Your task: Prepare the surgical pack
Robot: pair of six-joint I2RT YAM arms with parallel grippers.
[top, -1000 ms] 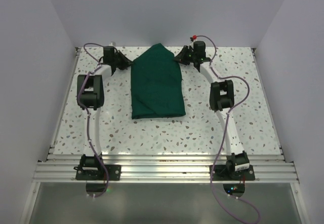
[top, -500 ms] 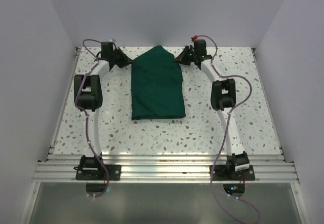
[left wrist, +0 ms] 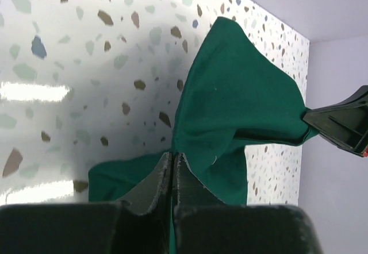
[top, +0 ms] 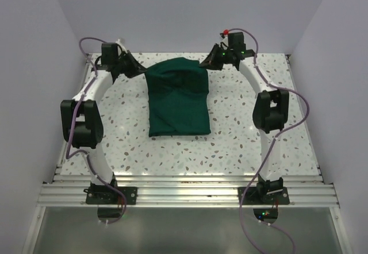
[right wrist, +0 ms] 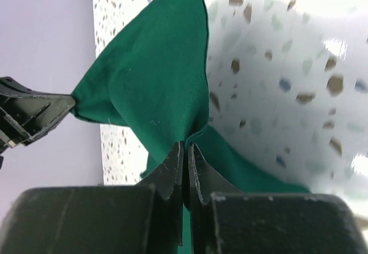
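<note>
Green drape (top: 178, 102): it lies in the middle of the table (top: 247, 145). Its near end rests flat on the speckled top, and its far edge is lifted between your left claw (left wrist: 173, 159) and right claw (right wrist: 185, 147).
Change in the drape: a second ago the far end came to a single peak. Now you see it drawn out wide, with one corner at each claw.
Change in the arms: both elbows stand further out to the sides than before, and the wrists sit wider apart at the back of the table.
Grip, left: your left claw is closed tight, fingers pressed together on the far left corner, and the cloth fans out from the tips.
Grip, right: your right claw is closed the same way on the far right corner, with a fold of cloth rising from between its fingers.
Span between: the raised edge runs from claw to claw, clear of the table. From each wrist view you see the other claw at the opposite corner.
Near end: it is where it lay before, its straight edge toward the bases.
</note>
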